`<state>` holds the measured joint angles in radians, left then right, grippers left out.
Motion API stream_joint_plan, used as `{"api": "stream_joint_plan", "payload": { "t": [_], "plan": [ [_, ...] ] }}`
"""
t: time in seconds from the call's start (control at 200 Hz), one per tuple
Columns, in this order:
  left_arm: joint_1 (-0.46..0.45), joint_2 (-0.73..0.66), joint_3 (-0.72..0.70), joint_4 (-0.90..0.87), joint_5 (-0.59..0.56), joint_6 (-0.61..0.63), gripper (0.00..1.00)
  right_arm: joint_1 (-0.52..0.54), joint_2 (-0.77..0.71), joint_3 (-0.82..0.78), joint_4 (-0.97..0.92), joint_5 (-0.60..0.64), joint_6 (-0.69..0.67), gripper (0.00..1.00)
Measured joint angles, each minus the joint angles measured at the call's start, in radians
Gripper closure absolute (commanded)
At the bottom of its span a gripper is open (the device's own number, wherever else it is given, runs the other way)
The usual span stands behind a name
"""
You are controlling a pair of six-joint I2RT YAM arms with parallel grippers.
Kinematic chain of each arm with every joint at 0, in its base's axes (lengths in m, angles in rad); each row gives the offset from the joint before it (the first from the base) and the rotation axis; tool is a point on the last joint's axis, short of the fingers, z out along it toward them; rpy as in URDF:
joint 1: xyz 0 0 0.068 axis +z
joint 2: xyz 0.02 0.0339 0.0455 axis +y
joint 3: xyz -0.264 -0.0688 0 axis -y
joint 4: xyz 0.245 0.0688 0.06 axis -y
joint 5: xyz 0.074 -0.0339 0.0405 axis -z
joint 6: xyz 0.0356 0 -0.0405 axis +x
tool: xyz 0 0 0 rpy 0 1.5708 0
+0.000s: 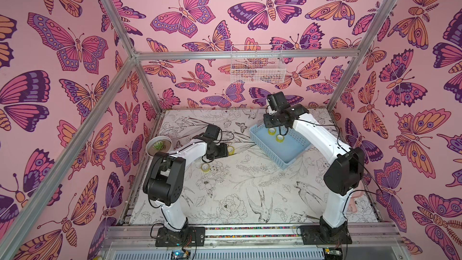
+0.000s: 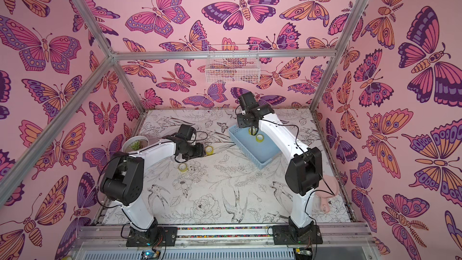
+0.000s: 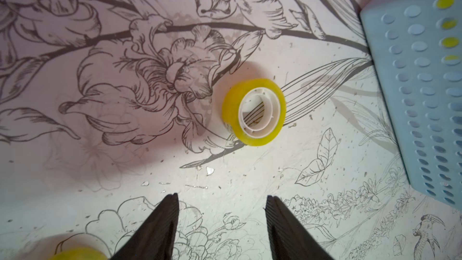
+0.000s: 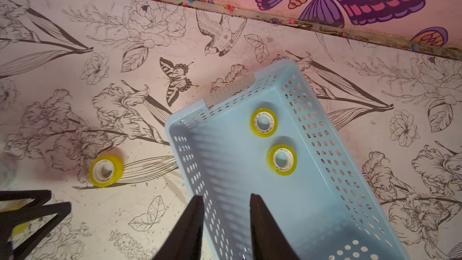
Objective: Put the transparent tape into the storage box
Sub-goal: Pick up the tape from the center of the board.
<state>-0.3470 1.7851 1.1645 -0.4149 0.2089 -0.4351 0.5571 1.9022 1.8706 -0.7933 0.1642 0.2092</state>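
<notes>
Tape roll [image 3: 228, 107] seen near box [image 3: 412, 71]; both jaws parted, empty.
Likely light, stiff, slick; best pinched across ring wall.

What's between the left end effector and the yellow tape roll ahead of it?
Only bare flower-printed tabletop separates the left end effector from the tape roll, seen in the left wrist view.

Your left arm [image 1: 192, 146] extends from lower left toward centre frame in a top view, its left gripper [image 3: 221, 196] pointing down with jaws parted wide, while your right arm [image 1: 312, 131] arches from lower right to upper centre, its right gripper [image 4: 226, 196] jaws parted narrowly, neither gripping anything.
</notes>
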Motion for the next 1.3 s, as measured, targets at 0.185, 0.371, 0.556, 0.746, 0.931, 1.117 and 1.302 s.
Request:
{"api": "stream_joint_plan", "payload": {
  "t": [0.185, 0.371, 0.556, 0.746, 0.931, 1.117, 1.302],
  "plan": [
    [-0.013, 0.035, 0.069, 0.001, -0.034, 0.000, 0.44, 0.002, -0.004, -0.029, -0.014, -0.001, 0.000, 0.67],
    [-0.025, 0.120, 0.120, -0.007, -0.090, 0.009, 0.54, 0.002, -0.019, -0.069, -0.013, 0.000, 0.000, 0.67],
    [-0.048, 0.176, 0.167, -0.022, -0.132, 0.014, 0.55, 0.002, -0.043, -0.088, -0.011, 0.008, -0.001, 0.68],
    [-0.066, 0.189, 0.197, -0.029, -0.156, 0.021, 0.54, 0.002, -0.054, -0.094, -0.006, 0.016, -0.005, 0.68],
    [-0.082, 0.244, 0.217, -0.035, -0.185, 0.034, 0.55, 0.002, -0.062, -0.111, -0.003, 0.024, -0.005, 0.68],
    [-0.092, 0.254, 0.227, -0.040, -0.215, 0.034, 0.94, 0.002, -0.069, -0.127, 0.000, 0.031, -0.008, 0.69],
    [-0.093, 0.254, 0.242, -0.058, -0.222, 0.039, 1.00, 0.002, -0.081, -0.142, 0.001, 0.041, -0.008, 0.70]
  ]
}}
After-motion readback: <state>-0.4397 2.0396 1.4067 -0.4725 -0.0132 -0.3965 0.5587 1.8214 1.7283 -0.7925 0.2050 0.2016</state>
